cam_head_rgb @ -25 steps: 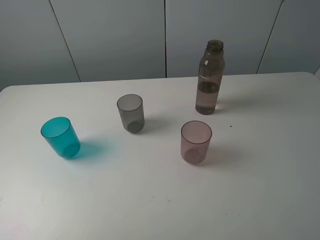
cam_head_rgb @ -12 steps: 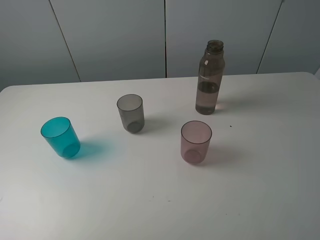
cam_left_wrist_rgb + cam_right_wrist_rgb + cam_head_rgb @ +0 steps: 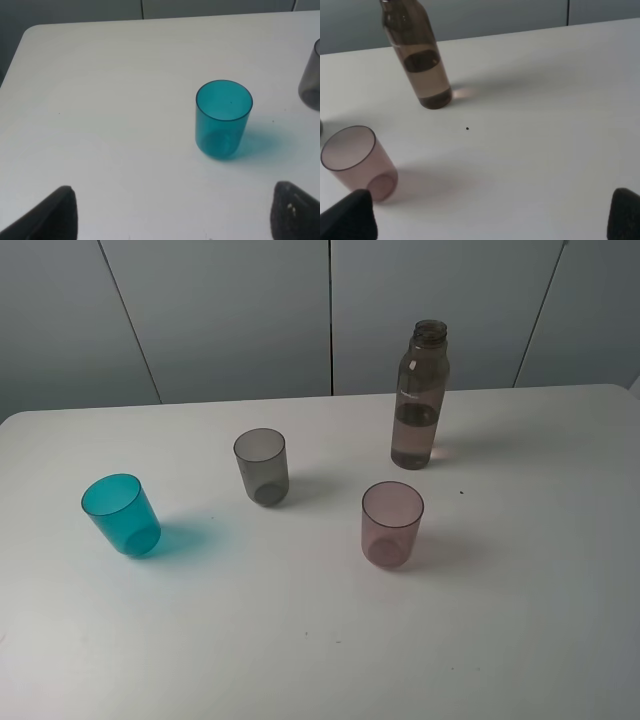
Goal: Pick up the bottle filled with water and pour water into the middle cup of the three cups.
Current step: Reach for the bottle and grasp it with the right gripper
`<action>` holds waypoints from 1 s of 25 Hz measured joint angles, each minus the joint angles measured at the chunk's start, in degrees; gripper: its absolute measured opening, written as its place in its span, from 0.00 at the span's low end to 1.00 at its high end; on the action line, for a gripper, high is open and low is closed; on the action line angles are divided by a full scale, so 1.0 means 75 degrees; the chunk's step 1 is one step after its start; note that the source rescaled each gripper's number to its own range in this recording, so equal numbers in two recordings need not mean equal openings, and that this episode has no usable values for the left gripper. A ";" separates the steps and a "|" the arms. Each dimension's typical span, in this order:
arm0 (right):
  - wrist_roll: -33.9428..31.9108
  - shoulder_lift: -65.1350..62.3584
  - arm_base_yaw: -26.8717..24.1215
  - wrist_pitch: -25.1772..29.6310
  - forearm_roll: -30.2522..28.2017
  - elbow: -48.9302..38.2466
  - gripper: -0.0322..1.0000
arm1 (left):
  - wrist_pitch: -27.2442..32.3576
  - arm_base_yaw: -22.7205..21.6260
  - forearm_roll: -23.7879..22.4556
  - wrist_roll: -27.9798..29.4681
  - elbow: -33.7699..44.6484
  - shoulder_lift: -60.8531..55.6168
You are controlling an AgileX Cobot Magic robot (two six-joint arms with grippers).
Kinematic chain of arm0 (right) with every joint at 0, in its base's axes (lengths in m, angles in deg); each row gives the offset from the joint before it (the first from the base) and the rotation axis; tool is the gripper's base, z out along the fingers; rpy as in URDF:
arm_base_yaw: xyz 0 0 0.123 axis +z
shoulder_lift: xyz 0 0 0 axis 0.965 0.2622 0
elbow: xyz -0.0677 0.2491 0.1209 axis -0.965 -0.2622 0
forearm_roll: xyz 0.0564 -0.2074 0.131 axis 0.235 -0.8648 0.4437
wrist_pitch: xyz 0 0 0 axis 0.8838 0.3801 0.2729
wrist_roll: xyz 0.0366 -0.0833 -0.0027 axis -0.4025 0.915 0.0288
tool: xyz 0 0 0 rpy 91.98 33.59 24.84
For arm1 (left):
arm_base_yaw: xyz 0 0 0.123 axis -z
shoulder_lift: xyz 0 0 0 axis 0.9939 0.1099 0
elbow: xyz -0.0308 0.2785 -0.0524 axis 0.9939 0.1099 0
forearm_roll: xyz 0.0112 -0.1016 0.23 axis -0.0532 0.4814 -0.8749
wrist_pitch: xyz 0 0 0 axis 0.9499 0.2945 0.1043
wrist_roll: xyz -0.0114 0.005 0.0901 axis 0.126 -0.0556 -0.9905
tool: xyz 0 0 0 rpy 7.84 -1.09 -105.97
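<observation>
The smoky grey-brown bottle (image 3: 420,395) stands upright and uncapped at the back right of the white table, partly filled with water; it also shows in the right wrist view (image 3: 417,60). The smoky grey middle cup (image 3: 262,466) stands between the teal cup (image 3: 121,514) and the pink-mauve cup (image 3: 391,524). In the left wrist view the teal cup (image 3: 223,119) stands ahead of my left gripper (image 3: 172,215), whose fingertips (image 3: 55,215) stand wide apart with nothing between them. My right gripper (image 3: 490,215) is open too, with the pink cup (image 3: 357,162) close to one fingertip (image 3: 347,217). No gripper shows in the exterior view.
The table (image 3: 520,590) is white with a small dark speck (image 3: 461,492) right of the pink cup. Grey wall panels (image 3: 220,310) stand behind the far edge. The grey cup's edge shows in the left wrist view (image 3: 311,80).
</observation>
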 joint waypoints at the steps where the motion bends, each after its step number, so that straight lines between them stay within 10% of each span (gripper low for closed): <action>1: -0.0016 0.0000 0.0000 0.0000 0.0050 0.0000 1.00 | 0.0000 0.0000 0.0000 0.0000 0.0000 0.0000; 15: 0.0011 0.2318 0.0000 -0.0077 0.0192 0.1364 1.00 | 0.0000 0.0000 0.0000 0.0030 0.0000 0.0000; 25: 0.1350 0.4729 0.0093 -0.2102 0.0854 0.1711 1.00 | 0.0000 0.0000 0.0000 0.0030 0.0000 0.0000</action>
